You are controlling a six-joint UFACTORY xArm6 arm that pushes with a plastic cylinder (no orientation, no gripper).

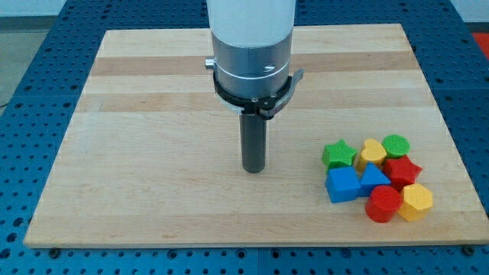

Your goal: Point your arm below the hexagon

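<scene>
The yellow hexagon (pixel 416 202) lies at the lower right end of a cluster of blocks near the board's right bottom corner. It touches a red round block (pixel 383 205) on its left and a red star (pixel 402 171) above it. My tip (pixel 253 169) rests on the wooden board (pixel 153 153) near the middle, well to the left of the cluster and a little higher in the view than the hexagon. It touches no block.
The cluster also holds a green star (pixel 338 154), a yellow heart-like block (pixel 373 151), a green round block (pixel 396 145), a blue triangle (pixel 374 178) and a blue cube (pixel 343 185). The board's bottom edge runs just below the hexagon.
</scene>
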